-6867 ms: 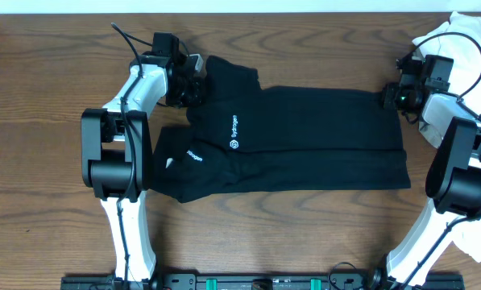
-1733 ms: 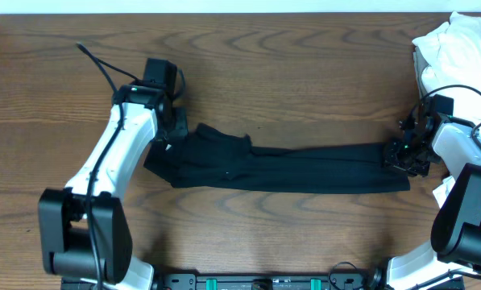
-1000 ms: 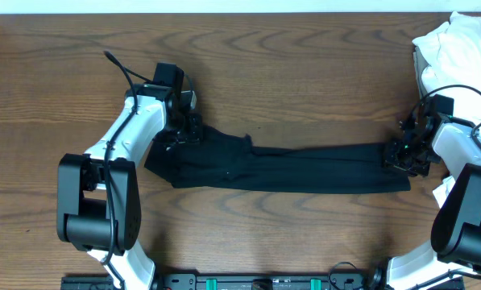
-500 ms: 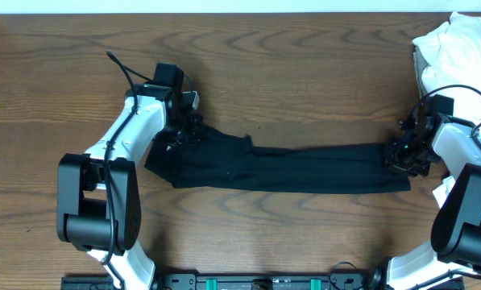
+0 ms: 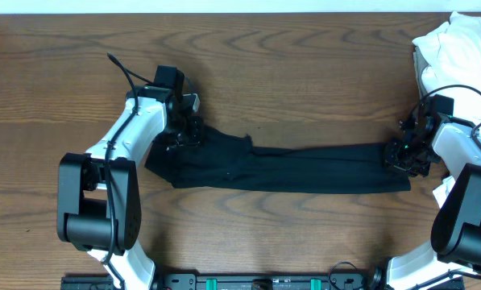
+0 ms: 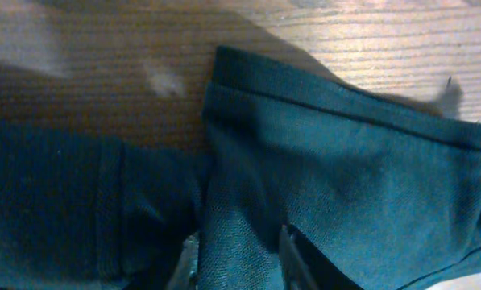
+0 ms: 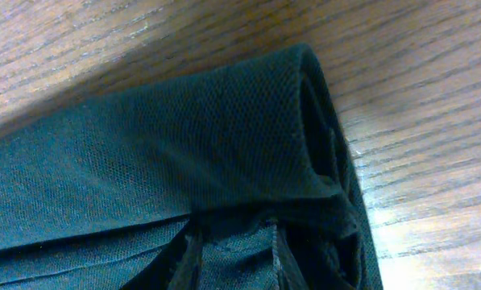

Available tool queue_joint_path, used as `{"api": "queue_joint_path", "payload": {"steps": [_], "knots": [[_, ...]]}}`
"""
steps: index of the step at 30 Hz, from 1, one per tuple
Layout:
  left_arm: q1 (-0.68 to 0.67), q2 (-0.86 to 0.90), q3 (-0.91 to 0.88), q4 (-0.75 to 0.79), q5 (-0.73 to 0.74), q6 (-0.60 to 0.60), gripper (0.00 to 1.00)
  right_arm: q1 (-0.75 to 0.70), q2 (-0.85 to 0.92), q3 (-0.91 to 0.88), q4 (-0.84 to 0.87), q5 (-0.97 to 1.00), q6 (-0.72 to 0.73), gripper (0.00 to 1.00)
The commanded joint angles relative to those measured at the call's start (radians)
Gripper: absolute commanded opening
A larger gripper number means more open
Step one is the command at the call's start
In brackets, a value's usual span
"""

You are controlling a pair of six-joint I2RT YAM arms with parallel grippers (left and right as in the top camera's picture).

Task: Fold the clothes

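A robotics lab or test bench, seen from above. Two white-and-black robot arms, the left arm (image 5: 131, 129) and the right arm (image 5: 466, 201), stand at the near edge of a wood-grain table (image 5: 304, 64). A black mounting rail (image 5: 248, 283) with green fittings runs along that edge. A loose black cable (image 5: 126, 72) loops off the left arm. A black T-shirt (image 5: 304, 171) lies on the tabletop, and white garments (image 5: 458, 40) are heaped at the far right corner.

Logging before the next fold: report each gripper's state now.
Left gripper: jaws part open, closing on the black T-shirt.
Right gripper: jaws part open at the black T-shirt's folded end.
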Motion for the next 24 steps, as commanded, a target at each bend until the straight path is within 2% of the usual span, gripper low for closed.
{"api": "queue_joint_path", "payload": {"steps": [1,3,6,12,20,24], "knots": [[0.002,0.015,-0.014,0.007,0.014,0.013,0.22,-0.013,0.007,-0.009,0.003,0.051,0.013,0.28],[0.0,0.015,-0.014,0.011,0.014,0.013,0.14,-0.013,0.007,-0.009,0.002,0.051,0.013,0.28],[0.0,0.015,-0.014,0.02,0.016,0.017,0.06,-0.013,0.007,-0.009,0.002,0.051,0.013,0.29],[0.0,0.001,0.045,0.023,0.134,0.04,0.06,-0.013,0.006,-0.007,0.018,0.037,0.02,0.25],[0.0,-0.072,0.165,0.039,0.144,0.042,0.06,-0.013,-0.021,0.167,-0.044,-0.032,0.02,0.37],[0.0,-0.077,0.169,0.044,0.144,0.042,0.1,-0.012,-0.022,0.269,-0.119,-0.031,0.009,0.38]]}}
